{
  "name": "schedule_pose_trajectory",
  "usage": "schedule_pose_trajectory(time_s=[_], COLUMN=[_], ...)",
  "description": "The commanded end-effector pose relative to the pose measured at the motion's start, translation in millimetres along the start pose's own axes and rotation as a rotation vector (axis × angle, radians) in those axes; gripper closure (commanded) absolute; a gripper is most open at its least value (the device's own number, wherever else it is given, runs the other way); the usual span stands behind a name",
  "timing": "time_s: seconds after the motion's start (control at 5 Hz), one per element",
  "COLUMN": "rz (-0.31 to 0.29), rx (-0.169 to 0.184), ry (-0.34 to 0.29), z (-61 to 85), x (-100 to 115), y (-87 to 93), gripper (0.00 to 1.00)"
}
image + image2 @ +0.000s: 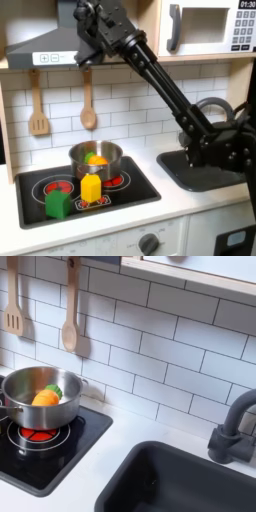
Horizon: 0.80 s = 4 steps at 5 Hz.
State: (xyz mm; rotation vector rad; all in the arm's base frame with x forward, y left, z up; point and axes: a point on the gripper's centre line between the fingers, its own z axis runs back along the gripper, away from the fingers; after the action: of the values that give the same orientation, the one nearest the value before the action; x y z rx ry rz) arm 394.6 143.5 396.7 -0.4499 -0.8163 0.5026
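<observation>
While the gripper [87,50] hangs well above the pot [76,153] in the first exterior view, finger gap can't be told; yellow block [91,187] just beside pot.

Lighting: even, soft, indoor, from above and in front; both exterior views bright. Shadows: faint, under the hood [55,40] and behind the spoon [69,318] on the tiles. Glare: small highlights on the pot [96,158] rim and the hob [45,451]. Sharpness: low resolution, both views soft; the arm [150,75] slightly blurred. Edge distortion: none evident.
</observation>
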Motion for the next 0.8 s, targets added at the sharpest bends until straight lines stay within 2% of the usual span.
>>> schedule_pose_trajectory(time_s=[0.0,0.2,0.4,0.6], rz=[0.025,-0.013,-0.010,-0.028], rx=[0.017,0.023,0.038,0.062], ry=[0.141,0.188,0.270,0.365], z=[-2.7,11.0,12.3,7.6], x=[-43,-66,-98,-129], y=[9.8,3.9,10.0,11.8], gripper=[1.00,1.00,1.00,1.00])
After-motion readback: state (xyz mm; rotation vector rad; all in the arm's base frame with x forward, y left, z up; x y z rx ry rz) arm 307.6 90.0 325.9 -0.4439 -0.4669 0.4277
